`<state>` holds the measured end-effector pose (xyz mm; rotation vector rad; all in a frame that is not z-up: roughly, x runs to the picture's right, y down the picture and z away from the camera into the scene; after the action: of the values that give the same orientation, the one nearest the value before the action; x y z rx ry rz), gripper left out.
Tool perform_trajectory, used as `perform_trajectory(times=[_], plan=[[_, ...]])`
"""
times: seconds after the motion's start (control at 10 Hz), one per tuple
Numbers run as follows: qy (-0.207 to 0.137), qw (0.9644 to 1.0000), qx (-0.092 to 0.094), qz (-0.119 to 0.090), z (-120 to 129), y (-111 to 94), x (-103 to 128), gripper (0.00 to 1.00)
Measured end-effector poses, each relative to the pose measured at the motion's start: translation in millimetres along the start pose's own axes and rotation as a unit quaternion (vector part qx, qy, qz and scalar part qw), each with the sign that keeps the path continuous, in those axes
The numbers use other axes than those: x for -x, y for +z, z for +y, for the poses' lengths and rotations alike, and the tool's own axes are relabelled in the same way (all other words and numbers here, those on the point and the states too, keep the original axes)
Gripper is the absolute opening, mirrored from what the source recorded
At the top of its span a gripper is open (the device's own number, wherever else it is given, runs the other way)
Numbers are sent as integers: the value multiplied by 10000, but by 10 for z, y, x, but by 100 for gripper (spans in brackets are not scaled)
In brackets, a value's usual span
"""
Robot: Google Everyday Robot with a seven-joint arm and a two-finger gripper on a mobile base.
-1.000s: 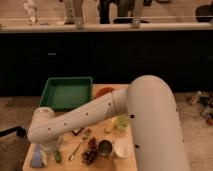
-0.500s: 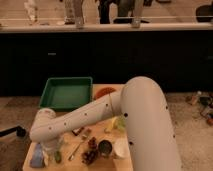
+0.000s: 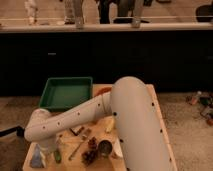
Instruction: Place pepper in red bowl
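The pepper [image 3: 57, 156] lies at the lower left of the frame, its long axis running roughly up and down the picture. It is just right of the gripper [image 3: 48, 146], whose jaws stand wide apart with nothing in them (as far as shows). The red bowl [image 3: 103, 90] sits well apart toward the upper middle, half hidden behind the arm [image 3: 75, 117].

a green tray [image 3: 65, 94] sits at the wooden table's [image 3: 158, 116] far left, before a dark counter [image 3: 105, 55].
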<state>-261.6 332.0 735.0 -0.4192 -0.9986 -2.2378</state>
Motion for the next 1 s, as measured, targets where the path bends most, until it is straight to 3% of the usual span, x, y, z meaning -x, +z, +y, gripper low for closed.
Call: perform_trajectory(times=[0.3, 1.0], plan=[[103, 9998, 104, -105, -27, 30, -9, 80], [71, 9998, 95, -153, -15, 90, -25, 80]])
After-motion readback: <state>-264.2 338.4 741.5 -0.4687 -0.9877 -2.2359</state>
